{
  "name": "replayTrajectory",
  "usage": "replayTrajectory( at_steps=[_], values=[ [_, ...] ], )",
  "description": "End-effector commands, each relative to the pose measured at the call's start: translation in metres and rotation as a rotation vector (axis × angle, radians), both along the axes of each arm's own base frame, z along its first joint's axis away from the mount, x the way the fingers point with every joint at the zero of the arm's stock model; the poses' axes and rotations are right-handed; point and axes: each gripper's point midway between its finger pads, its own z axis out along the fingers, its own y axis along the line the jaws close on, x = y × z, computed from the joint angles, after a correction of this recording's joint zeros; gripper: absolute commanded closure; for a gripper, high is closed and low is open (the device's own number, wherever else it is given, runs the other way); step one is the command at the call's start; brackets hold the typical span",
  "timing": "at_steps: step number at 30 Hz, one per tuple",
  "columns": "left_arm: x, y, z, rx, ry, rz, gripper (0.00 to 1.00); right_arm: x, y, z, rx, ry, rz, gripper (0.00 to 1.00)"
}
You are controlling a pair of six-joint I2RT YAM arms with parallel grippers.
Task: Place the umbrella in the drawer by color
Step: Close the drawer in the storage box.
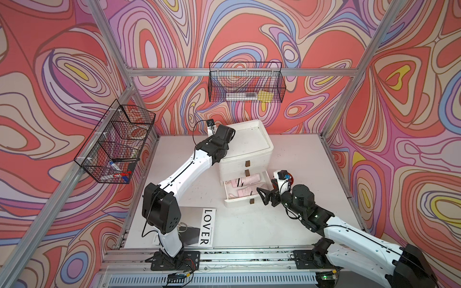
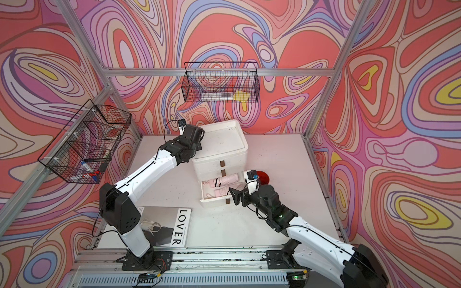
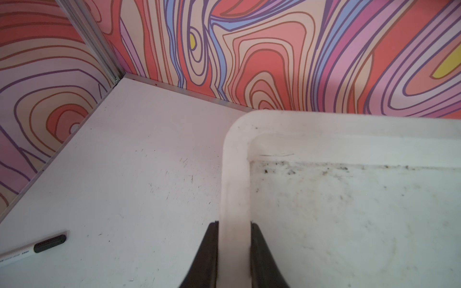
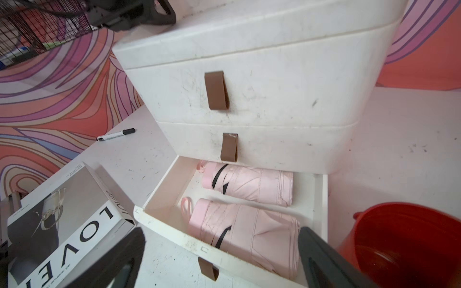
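Left gripper (image 3: 234, 225): we found it clamped on the cabinet rim (image 3: 234, 174).
Right gripper (image 4: 220, 234): spread wide, empty, nearer the open bottom drawer (image 4: 159, 189).
Pink umbrellas (image 4: 247, 185): both lay inside, just beyond it, long axes left-right.

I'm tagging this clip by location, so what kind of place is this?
Probably a robot test cell: an aluminium frame with printed swirl walls, left arm and right arm mounted on a base rail, a staged drawer unit.

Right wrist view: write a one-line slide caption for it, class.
Open right gripper faces the pulled-out bottom drawer holding two folded pink umbrellas, beside a red bucket.
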Motion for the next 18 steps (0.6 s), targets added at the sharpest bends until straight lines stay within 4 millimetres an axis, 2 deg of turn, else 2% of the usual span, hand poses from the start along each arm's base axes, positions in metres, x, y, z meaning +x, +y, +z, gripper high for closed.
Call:
replayTrajectory(
  at_steps=[1, 7, 13, 18],
  values=[
    [-0.030, 0.030, -0.015, -0.024, 0.099, 0.141, 1.00, -0.004, 0.008, -0.006, -0.006, 0.052, -0.015, 0.02],
    [-0.045, 0.041, -0.006, 0.010, 0.110, 0.147, 1.00, -0.027, 0.022, -0.032, -0.073, 0.092, -0.025, 0.02],
    [-0.051, 0.021, -0.013, 0.000, 0.152, -0.026, 1.00, -0.038, 0.019, -0.088, -0.057, 0.262, -0.077, 0.02],
    [-0.058, 0.007, -0.023, -0.041, 0.180, -0.131, 1.00, -0.035, 0.022, -0.113, -0.056, 0.280, -0.093, 0.02]
  ],
)
